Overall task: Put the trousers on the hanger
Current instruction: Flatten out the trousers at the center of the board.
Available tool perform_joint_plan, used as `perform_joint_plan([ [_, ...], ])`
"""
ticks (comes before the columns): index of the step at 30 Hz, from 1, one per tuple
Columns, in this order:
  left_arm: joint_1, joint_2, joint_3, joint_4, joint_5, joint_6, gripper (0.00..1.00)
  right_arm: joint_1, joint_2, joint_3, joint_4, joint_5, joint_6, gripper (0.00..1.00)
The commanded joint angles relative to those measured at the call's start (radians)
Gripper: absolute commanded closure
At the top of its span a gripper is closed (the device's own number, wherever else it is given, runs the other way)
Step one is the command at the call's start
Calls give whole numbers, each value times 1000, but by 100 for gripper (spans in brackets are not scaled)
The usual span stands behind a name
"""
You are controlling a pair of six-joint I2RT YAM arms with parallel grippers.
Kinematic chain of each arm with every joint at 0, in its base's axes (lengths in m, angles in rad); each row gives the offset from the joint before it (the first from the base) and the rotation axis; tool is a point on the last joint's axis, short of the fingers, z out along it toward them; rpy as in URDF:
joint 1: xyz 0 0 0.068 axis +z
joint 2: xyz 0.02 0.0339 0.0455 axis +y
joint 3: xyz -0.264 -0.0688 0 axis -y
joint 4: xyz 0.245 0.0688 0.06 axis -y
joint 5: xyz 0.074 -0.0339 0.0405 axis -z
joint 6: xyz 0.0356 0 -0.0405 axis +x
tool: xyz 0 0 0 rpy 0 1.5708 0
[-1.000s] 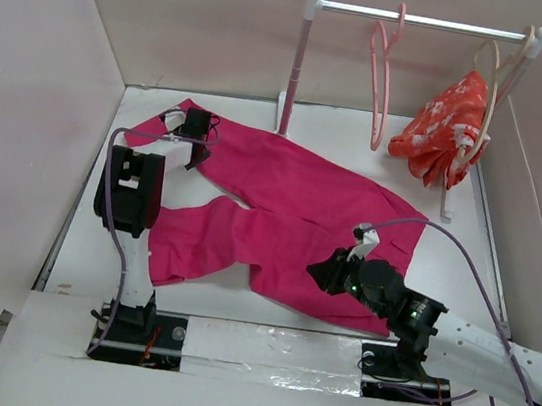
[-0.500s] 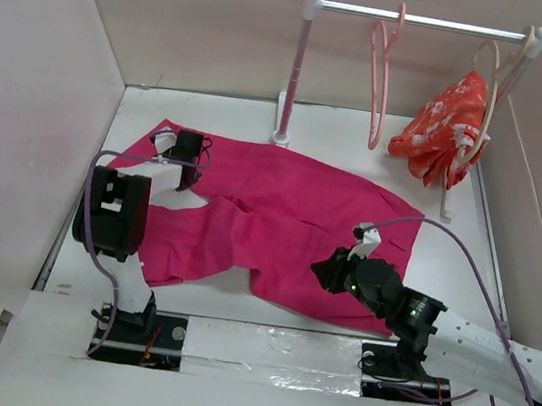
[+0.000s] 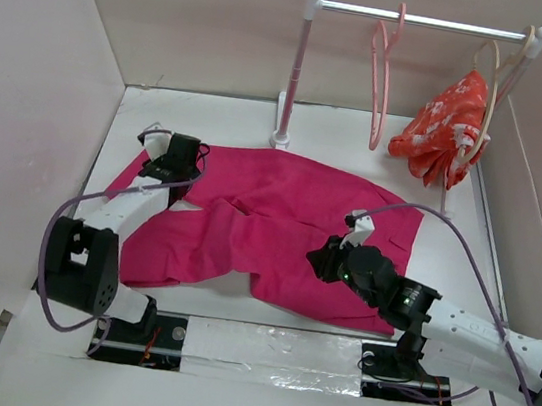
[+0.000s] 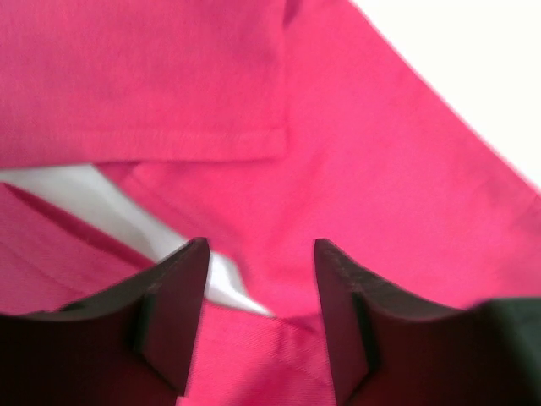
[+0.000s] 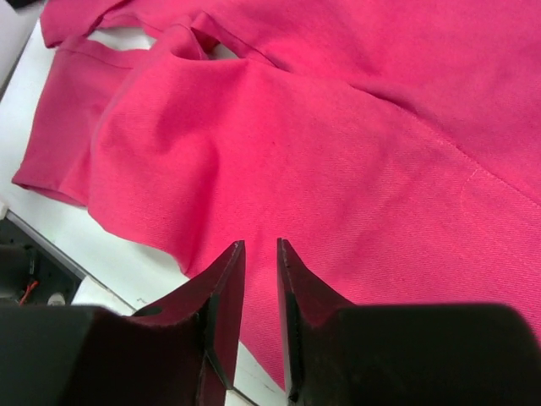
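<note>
The magenta trousers (image 3: 291,206) lie spread flat across the table. My left gripper (image 3: 177,154) is over the far-left leg end. In the left wrist view this gripper (image 4: 260,254) is open, with the trousers (image 4: 406,169) and a sliver of white table under it. My right gripper (image 3: 321,261) is raised over the trousers near their front edge. In the right wrist view it (image 5: 259,245) is closed to a narrow gap with the trousers (image 5: 338,144) below it. The salmon-pink hanger (image 3: 380,77) hangs empty on the rail.
A rail (image 3: 428,21) on white posts (image 3: 295,65) stands at the back. On it a beige hanger (image 3: 492,83) carries a red-orange floral garment (image 3: 443,126). Walls close in the left, back and right sides. Bare white table (image 3: 213,114) shows behind the trousers.
My left arm has swung back toward the near left, and the far-left leg end has come forward with it. My right gripper has crept slightly up and back.
</note>
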Motion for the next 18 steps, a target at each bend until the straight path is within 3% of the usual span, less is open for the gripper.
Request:
perform_joint_plan([
  [1,1,114,94,-25,-35,38,55,2,12,-4,57,1,-12,76],
  [6,10,340,235,-103,-85,64,63,-7,3,-21,57,-9,-2,84],
  [18,53,449,316,-126,-91,104,62,-7,-43,-85,95,1,4,81],
])
